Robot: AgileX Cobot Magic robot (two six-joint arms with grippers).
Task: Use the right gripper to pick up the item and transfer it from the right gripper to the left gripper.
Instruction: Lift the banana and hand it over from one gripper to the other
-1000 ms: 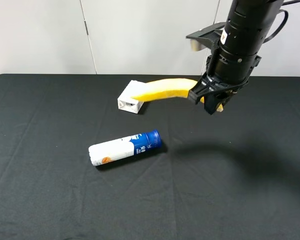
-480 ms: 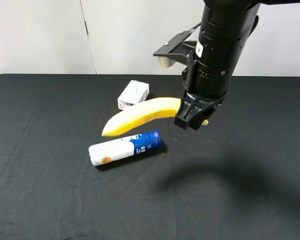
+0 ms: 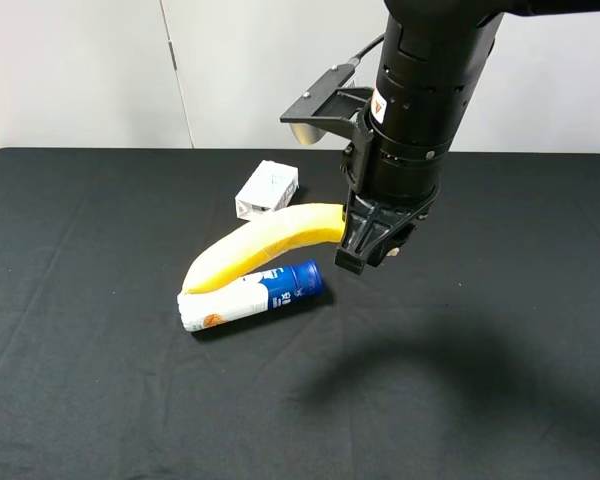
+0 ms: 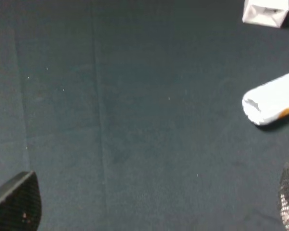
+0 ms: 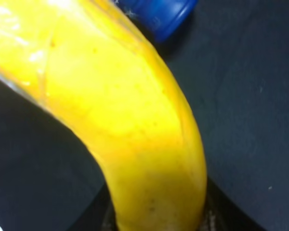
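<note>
1. Since the left gripper [image 4: 153, 199] is not showing in the high view, only its own wrist camera is telling its state. Its fingertips are sitting wide apart with nothing between them, over the bare black table [image 3: 70, 380].
2. No object is showing on the left stretch of the table in the high view, so that side is probably offering the left arm open room to come in.
3. The banana [image 3: 255, 245] is hanging above the table with its long axis running left to right. Its free tip is pointing left and drooping nearward over the white end of the tube [image 3: 252, 296]; whether they are touching cannot be told.
4. The small white carton [image 3: 267, 188] is lying just beyond the banana, on its far side.
5. The right gripper [image 3: 365, 250] is pointing down near the table's middle and clamping the banana's right end.
6. The free end is facing the left arm's side, so the handover is likely calling for a grasp on that left half. The tube and carton close by are crowding the approach.
</note>
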